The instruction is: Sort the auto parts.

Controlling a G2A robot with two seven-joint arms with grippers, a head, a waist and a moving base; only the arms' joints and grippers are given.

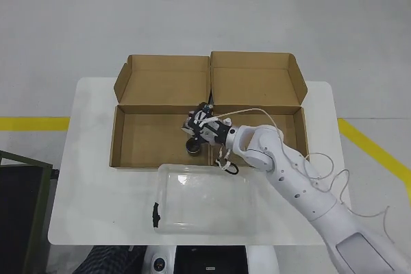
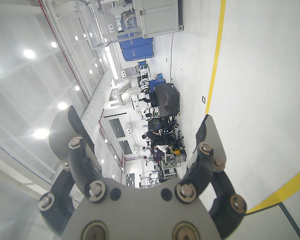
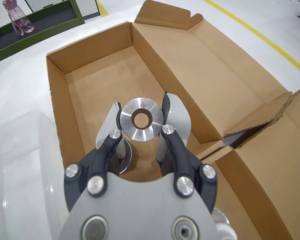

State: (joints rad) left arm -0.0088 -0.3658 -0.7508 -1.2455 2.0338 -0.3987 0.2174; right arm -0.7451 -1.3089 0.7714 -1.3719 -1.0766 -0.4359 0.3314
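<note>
My right gripper (image 3: 141,104) is shut on a silver metal ring (image 3: 141,123) with a round hole through its middle. It holds the ring above the floor of the left cardboard box (image 3: 90,83), near the end that adjoins the right cardboard box (image 3: 265,151). A second round metal part (image 3: 127,156) lies on the box floor just beneath the fingers. From above, the right gripper (image 1: 201,127) hangs over the right end of the left box (image 1: 147,140). My left gripper (image 2: 140,116) is open and holds nothing, aimed out at the room.
A clear plastic bin (image 1: 192,198) stands at the table's front, with a black part (image 1: 155,214) by its left wall. Both boxes' lids (image 1: 212,81) lie open at the back. A dark green cabinet (image 1: 14,198) stands left of the table.
</note>
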